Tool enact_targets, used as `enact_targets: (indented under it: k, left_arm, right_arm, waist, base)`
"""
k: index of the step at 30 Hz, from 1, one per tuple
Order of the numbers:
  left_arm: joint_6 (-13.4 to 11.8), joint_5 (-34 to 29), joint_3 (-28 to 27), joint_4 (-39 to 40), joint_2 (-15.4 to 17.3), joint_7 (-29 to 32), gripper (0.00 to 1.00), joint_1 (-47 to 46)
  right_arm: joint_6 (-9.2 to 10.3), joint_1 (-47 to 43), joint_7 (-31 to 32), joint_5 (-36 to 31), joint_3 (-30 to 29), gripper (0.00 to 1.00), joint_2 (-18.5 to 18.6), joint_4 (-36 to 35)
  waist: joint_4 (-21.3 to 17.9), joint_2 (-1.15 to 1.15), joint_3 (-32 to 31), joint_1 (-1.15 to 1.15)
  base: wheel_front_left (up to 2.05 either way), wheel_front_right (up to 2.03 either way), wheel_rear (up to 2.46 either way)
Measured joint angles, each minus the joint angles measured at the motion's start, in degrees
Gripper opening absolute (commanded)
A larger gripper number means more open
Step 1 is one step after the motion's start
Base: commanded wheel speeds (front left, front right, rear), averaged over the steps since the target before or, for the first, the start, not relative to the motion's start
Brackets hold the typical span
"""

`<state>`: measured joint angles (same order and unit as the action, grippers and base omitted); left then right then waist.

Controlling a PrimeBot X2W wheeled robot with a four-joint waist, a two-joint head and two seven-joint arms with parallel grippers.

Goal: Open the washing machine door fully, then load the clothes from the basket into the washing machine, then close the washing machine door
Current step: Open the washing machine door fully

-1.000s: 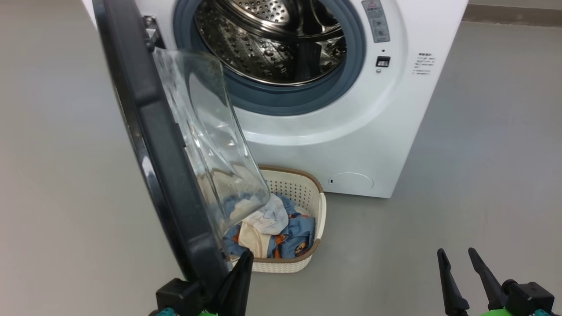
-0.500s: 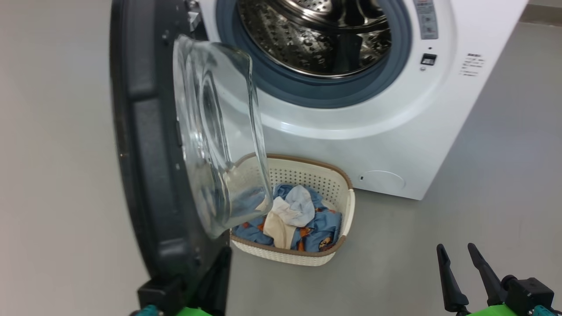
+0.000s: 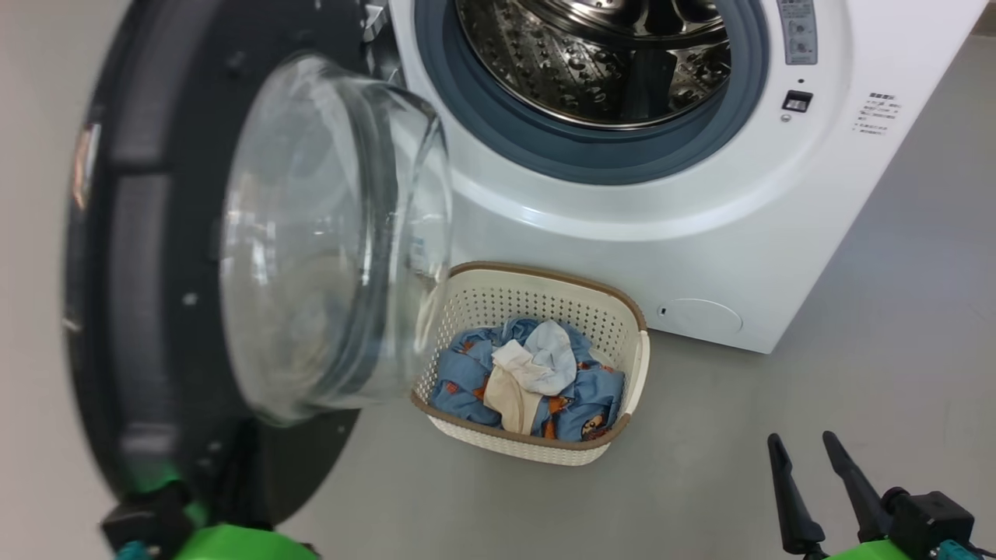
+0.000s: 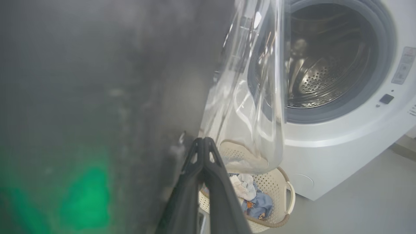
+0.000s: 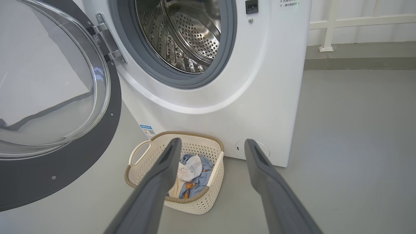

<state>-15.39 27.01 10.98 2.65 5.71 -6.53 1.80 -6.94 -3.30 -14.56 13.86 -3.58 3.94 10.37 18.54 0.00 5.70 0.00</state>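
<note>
Head view has the washing machine door (image 3: 132,272) swung wide left of the washing machine (image 3: 700,233), the clothes (image 3: 537,381) lying in the basket (image 3: 545,272) at its foot, so opening looks nearly done: the left gripper (image 4: 203,139), pressed together beside the door's rim, likely owes an outward push to finish it, the right gripper (image 3: 801,437) spread, empty.
</note>
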Motion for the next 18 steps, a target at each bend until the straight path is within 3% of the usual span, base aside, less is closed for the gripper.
enact_targets:
  k: [18]
  left_arm:
    - [-1.7, 3.2, -16.3, -19.8, 6.1, -7.2, 0.00, -6.5]
  right_arm:
    - [0.00, -0.3, 0.0, 0.0, 0.7, 1.00, 0.0, 0.6]
  waist:
    - [-7.3, 0.00, -1.6, 0.00]
  base:
    - [0.00, 0.00, 0.00]
